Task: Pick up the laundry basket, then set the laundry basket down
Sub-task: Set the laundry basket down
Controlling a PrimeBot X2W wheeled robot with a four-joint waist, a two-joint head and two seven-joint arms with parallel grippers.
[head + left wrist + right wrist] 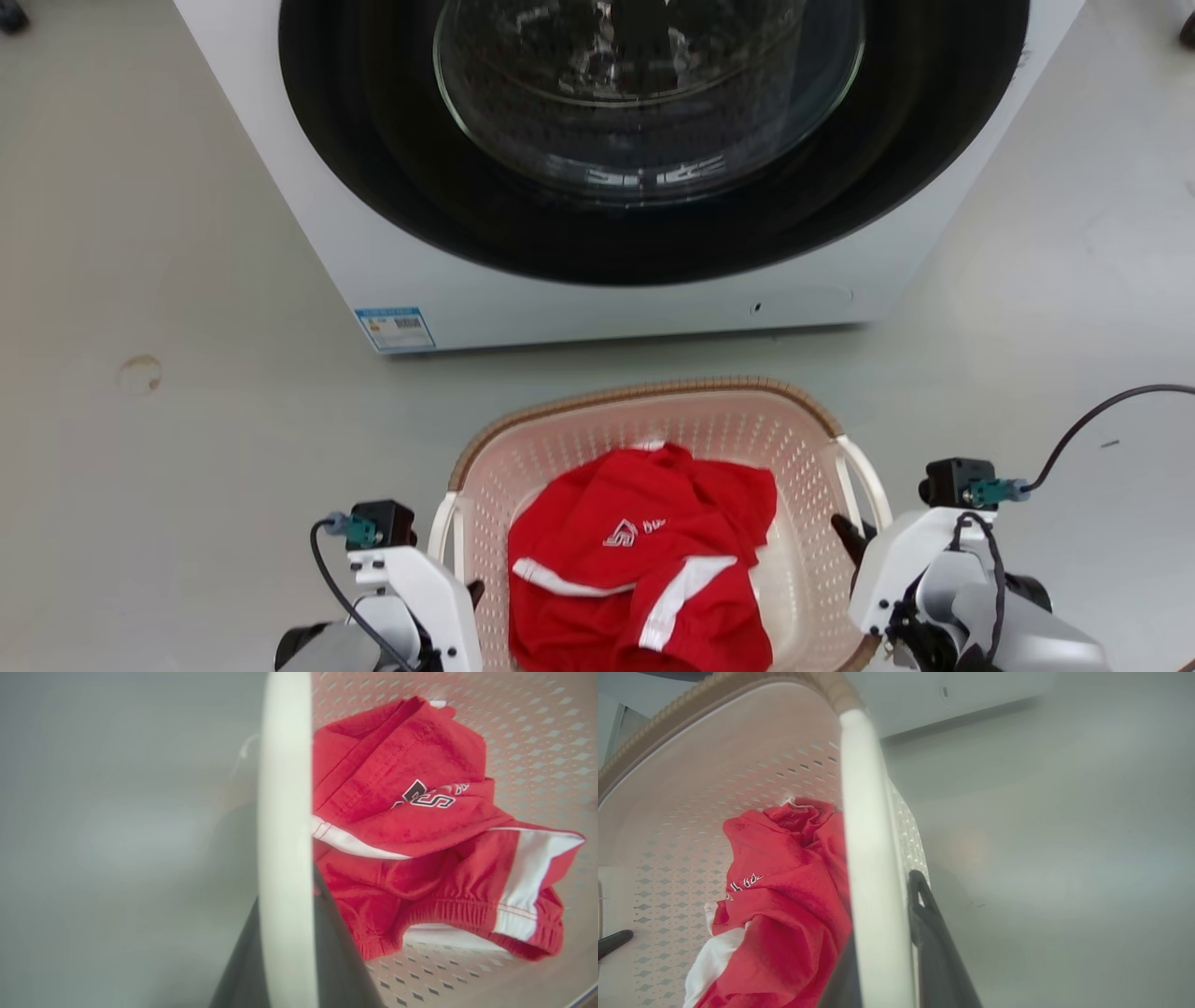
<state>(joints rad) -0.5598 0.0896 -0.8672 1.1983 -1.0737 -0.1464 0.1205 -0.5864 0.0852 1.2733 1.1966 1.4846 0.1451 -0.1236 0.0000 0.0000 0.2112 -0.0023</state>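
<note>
Though blurry, left hand [286, 891], right hand [882, 910] seemingly tight on laundry basket [653, 425].

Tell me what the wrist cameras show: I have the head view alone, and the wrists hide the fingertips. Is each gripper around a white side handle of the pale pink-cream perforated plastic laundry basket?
Observer: On the left, yes. The left gripper has one dark finger on each side of the left white handle of the laundry basket.
Operator: And the right?
Observer: The same. The right gripper straddles the right white handle, and its outer finger lies against the handle.
</note>
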